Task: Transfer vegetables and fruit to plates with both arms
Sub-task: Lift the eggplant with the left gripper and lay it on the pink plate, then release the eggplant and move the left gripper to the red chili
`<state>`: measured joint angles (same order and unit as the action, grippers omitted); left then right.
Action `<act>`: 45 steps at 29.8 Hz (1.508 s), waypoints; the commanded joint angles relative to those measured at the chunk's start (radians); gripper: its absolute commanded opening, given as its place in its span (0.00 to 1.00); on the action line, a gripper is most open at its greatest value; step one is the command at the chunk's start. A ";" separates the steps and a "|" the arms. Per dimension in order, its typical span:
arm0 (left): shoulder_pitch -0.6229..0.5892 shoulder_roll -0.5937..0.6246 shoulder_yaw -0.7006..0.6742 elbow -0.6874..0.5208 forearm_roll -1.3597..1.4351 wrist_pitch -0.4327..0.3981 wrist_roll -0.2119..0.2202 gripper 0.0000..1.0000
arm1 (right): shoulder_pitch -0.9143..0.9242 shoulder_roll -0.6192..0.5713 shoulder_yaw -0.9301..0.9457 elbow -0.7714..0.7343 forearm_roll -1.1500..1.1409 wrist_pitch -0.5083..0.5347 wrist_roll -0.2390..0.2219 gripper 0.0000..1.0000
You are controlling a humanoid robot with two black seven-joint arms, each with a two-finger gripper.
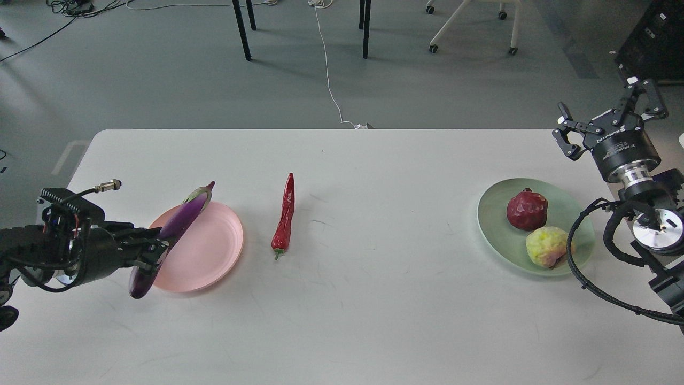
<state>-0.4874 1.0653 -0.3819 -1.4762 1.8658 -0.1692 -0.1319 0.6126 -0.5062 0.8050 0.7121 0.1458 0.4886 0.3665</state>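
White lettering rings the right arm's wrist housing, too small to read.
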 commanded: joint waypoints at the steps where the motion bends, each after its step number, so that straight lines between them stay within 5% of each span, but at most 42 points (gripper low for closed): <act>1: 0.000 -0.034 -0.002 0.013 -0.004 0.007 -0.002 0.72 | 0.001 0.000 -0.001 0.003 0.000 0.000 -0.001 0.99; 12: -0.020 -0.038 -0.026 0.013 -0.017 0.007 -0.006 0.80 | -0.001 0.002 -0.007 0.001 0.000 0.000 -0.001 0.99; 18: -0.190 -0.109 -0.031 0.013 -0.079 -0.012 0.014 0.80 | -0.005 0.002 -0.009 0.003 0.000 0.000 0.000 0.99; 24: -0.270 -0.356 -0.029 0.048 -0.070 -0.082 0.182 0.79 | -0.004 -0.009 -0.007 0.003 0.000 0.000 -0.001 0.99; 27: -0.269 -0.456 -0.022 0.108 -0.066 -0.089 0.225 0.78 | -0.004 -0.014 0.002 0.000 0.000 0.000 0.000 0.99; 31: -0.270 -0.519 0.056 0.180 -0.039 -0.093 0.230 0.77 | -0.007 -0.029 0.003 -0.002 0.000 0.000 0.000 0.99; 36: -0.261 -0.528 0.161 0.186 0.073 -0.090 0.227 0.62 | -0.016 -0.029 0.003 -0.003 0.000 0.000 0.000 0.99; 45: -0.258 -0.582 0.170 0.208 0.095 -0.092 0.230 0.62 | -0.016 -0.028 0.006 -0.005 0.000 0.000 0.002 0.99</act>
<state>-0.7442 0.4853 -0.2129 -1.2702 1.9600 -0.2606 0.0978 0.5967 -0.5343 0.8115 0.7072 0.1457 0.4886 0.3682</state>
